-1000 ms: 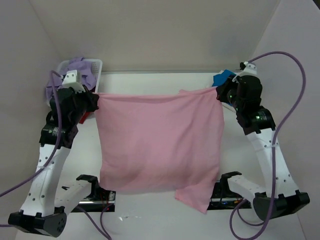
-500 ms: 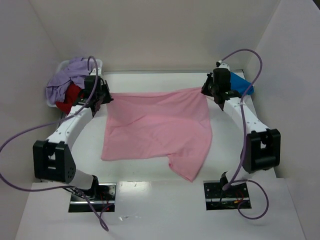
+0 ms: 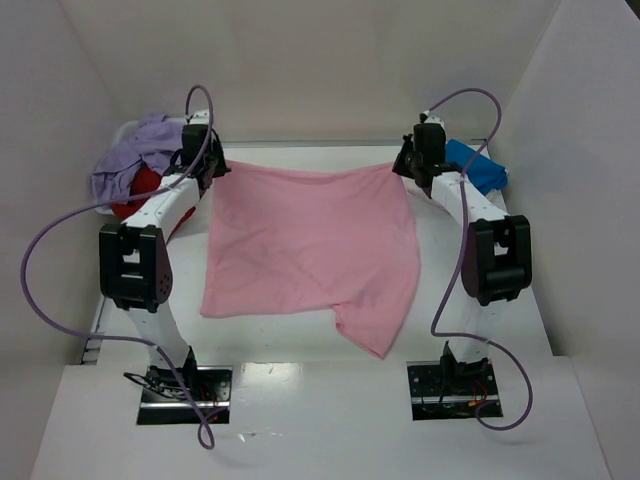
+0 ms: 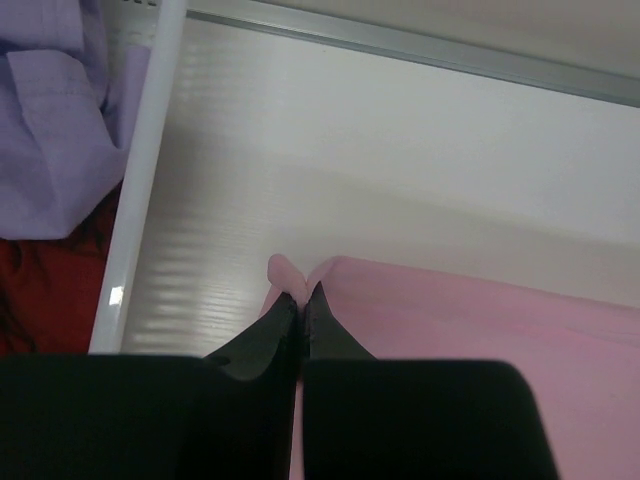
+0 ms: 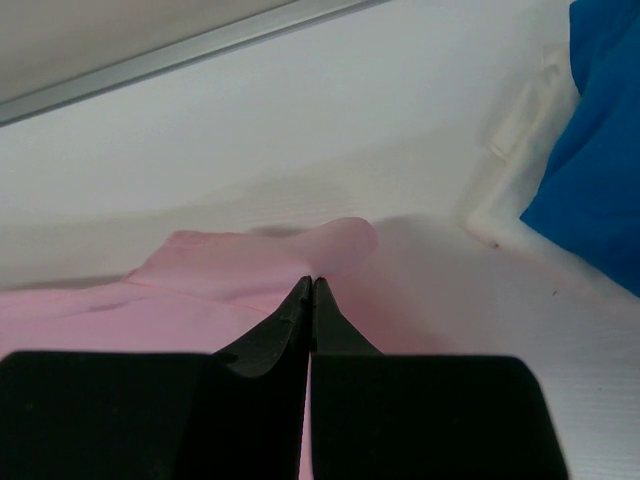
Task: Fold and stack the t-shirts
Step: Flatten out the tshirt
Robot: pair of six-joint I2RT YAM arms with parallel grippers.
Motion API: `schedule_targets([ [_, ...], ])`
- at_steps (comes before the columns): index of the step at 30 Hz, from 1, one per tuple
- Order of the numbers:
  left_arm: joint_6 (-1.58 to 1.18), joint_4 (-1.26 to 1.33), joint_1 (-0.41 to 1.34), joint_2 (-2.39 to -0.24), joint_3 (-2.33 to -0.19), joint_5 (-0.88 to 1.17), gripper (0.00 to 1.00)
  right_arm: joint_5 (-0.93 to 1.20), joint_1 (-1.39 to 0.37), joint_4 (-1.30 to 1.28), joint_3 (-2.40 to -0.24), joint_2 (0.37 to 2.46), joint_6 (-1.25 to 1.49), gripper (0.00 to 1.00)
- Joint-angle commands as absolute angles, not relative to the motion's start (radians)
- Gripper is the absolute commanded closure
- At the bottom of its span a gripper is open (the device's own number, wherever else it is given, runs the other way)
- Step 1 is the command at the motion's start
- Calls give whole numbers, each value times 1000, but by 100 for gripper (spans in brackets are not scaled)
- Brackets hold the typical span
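Observation:
A light pink t-shirt (image 3: 310, 240) is held stretched over the middle of the table, its far edge still in the air, one sleeve trailing toward the near right. My left gripper (image 3: 217, 168) is shut on its far left corner (image 4: 290, 275). At the far right corner (image 5: 335, 245), my right gripper (image 3: 402, 165) is shut on the cloth too. Both arms reach far forward, low over the table. A lavender t-shirt (image 3: 140, 150) and a red t-shirt (image 3: 140, 190) sit heaped in the basket at the far left. The bright blue t-shirt (image 3: 475, 165) rests at the far right.
The white perforated basket (image 4: 135, 200) stands at the far left, close beside my left gripper. The back wall's metal strip (image 4: 420, 45) runs just beyond both grippers. Side walls close in the table on the left and right.
Both arms have stretched out toward the back wall, carrying the pink t-shirt from hanging in the air lower toward the table, its far edge still held up.

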State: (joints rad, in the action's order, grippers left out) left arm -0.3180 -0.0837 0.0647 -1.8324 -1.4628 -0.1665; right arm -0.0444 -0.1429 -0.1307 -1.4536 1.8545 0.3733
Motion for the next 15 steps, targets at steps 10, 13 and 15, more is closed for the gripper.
schedule_targets([
  [10, -141, 70, 14, -2028, -1608, -166, 100, -77, -98, -63, -1525, 1896, 345, 100],
  [13, -80, 57, 5, -2051, -1632, -112, 100, -67, -89, -63, -1563, 1927, 345, 100],
  [15, -80, 46, -5, -2062, -1635, -98, 100, -57, -89, -63, -1574, 1948, 345, 100],
])
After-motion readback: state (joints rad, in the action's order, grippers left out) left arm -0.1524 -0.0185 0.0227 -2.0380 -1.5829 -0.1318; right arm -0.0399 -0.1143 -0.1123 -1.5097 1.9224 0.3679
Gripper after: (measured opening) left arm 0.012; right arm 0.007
